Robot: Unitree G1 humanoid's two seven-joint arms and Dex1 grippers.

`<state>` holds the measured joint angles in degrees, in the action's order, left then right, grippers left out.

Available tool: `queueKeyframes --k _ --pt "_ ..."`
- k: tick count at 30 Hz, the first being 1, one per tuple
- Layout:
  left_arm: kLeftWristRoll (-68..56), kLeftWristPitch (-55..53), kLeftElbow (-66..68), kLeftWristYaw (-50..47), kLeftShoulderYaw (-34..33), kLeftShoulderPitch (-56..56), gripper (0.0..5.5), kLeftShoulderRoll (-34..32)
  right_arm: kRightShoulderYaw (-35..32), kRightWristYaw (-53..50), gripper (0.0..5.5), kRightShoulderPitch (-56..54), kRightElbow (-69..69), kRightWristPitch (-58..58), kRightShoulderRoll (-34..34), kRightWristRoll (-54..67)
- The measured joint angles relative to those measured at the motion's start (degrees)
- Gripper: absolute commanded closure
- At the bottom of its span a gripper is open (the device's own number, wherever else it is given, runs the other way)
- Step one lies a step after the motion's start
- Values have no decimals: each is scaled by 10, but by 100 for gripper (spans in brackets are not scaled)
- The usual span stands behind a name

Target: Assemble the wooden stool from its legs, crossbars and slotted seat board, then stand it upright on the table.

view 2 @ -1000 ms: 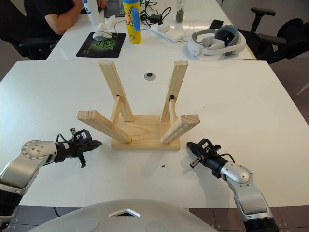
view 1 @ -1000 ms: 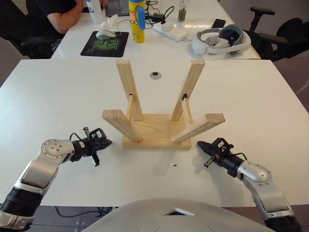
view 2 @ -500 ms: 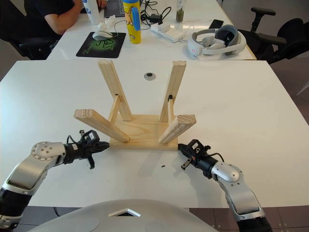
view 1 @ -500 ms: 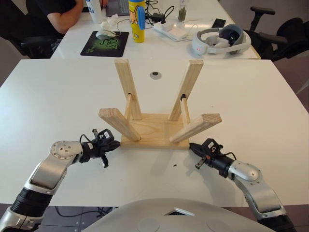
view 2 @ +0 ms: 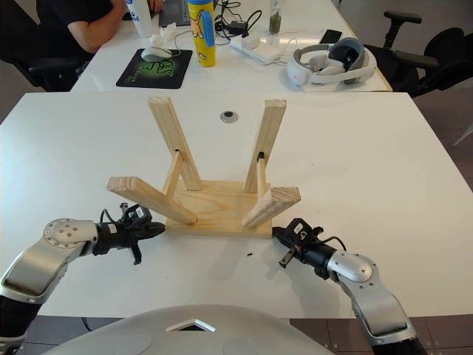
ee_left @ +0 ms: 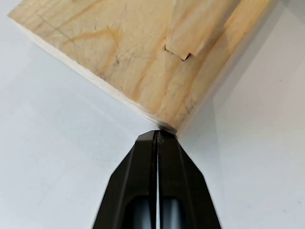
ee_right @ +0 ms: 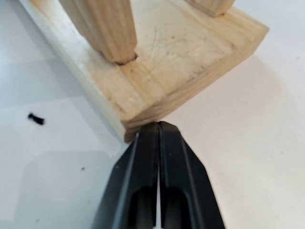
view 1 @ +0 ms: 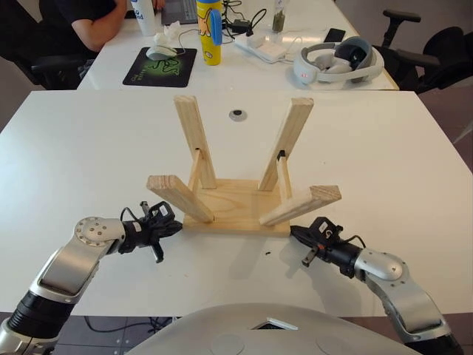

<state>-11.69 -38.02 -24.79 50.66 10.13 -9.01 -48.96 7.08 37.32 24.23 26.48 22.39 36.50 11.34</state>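
Note:
The wooden stool lies upside down on the white table, its seat board flat and its legs slanting up and outward. My left gripper is shut, its tip touching the board's near left corner. My right gripper is also shut, its tip against the near right corner. In the right wrist view a leg stands in its slot just behind that corner. Neither gripper holds anything.
A small black speck lies on the table between the grippers. A round grommet sits behind the stool. The far table carries a mouse pad, a yellow bottle and a headset.
Both grippers have slid inward along the table until they met the seat board's near corners. The stool has shifted slightly; its near legs' ends sit a little lower.

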Motion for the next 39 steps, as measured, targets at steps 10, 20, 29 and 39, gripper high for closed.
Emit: queueKeyframes --k 10,20,29,39 --pt "-97 -100 -103 76 -89 43 549 -88 -98 15 550 11 144 99 47 95" --pt "-144 -121 -123 104 -122 55 549 -127 -146 38 550 16 186 140 77 141" --pt "-193 -145 -144 132 -171 64 549 -174 -222 50 550 23 245 191 105 227" --pt "-203 -142 -140 139 -193 67 549 -190 -224 49 550 9 244 211 111 256"
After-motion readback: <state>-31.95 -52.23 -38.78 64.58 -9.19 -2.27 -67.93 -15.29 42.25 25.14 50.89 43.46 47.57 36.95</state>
